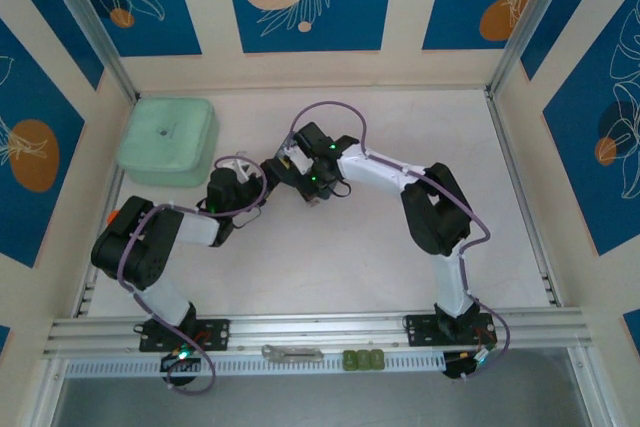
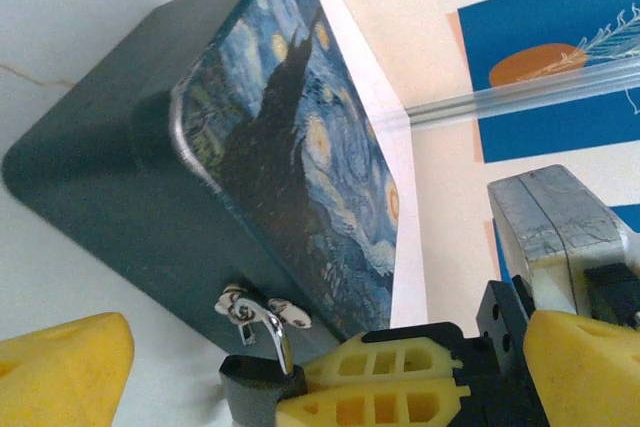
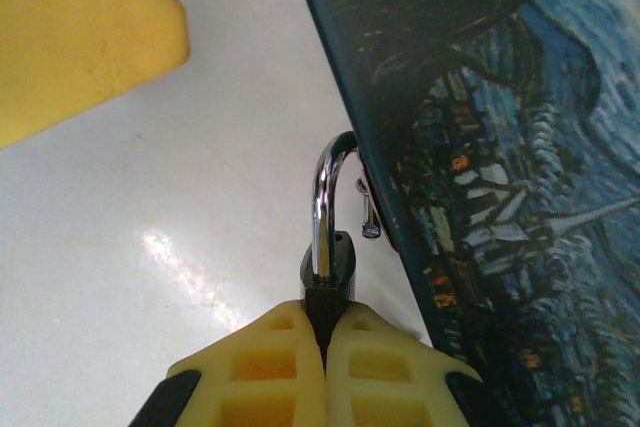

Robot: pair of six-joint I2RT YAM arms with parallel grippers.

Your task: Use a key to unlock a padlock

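Firmly, right claw (image 3: 322,347) clamps the padlock (image 3: 328,267); its shackle meets the tin (image 3: 480,147); left claw (image 2: 328,339) wide.

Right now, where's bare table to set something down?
Free: table between right arm and right rail; near-centre strip by the front rail. Crowded: far left-centre, where green box, tin, padlock and right claw bunch.

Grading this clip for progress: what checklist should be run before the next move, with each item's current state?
1. Right end effector clamped on the padlock body: ok.
2. Shackle free end out of the body: ok, its tip hangs loose.
3. Shackle clear of the hasp on the tin: not ok, hooked through it.
4. Left end effector open: ok.
5. Key's whereabouts: cannot tell.
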